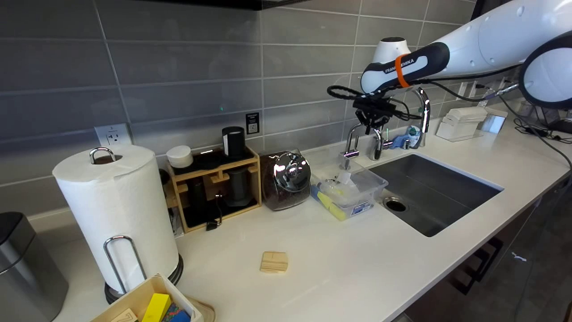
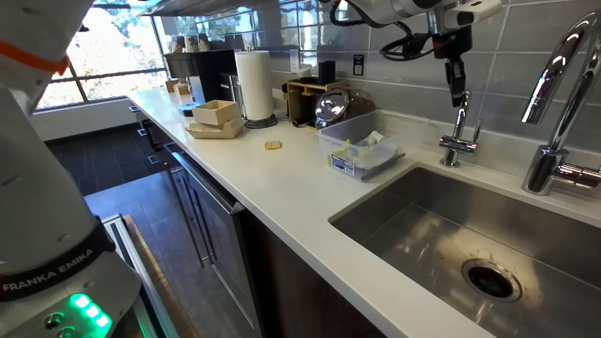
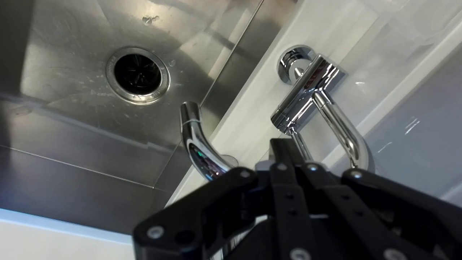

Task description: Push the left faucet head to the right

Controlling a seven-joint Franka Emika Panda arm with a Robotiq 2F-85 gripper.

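The jaws of my black two-fingered gripper point(image 3: 287, 144) stood narrow, its fingers brought together into one slim tip pointing down. I had that tip just beside the upper bend of the short, thin chrome gooseneck spout point(image 2: 461, 117), the left faucet head; whether they touched, I could not tell from my end. The spout stood by the far left corner of the rectangular stainless-steel sink point(image 2: 408, 239), a slender chrome lever point(image 2: 478, 130) on its right. In the wrist view its downturned tip showed over the sink, part of the bend hidden behind the fingers. A round, dark-mouthed drain point(image 2: 492, 281) lay nearer. To the right rose the taller, high-arched chrome faucet point(image 2: 547, 87). Left of the sink, on the white countertop point(image 2: 291, 188), I saw a clear plastic tub point(image 2: 338, 149), then farther left a glass jar with dark contents point(image 1: 286, 201), a light wooden shelf unit point(image 1: 220, 174) and a white paper towel roll point(image 1: 116, 210).
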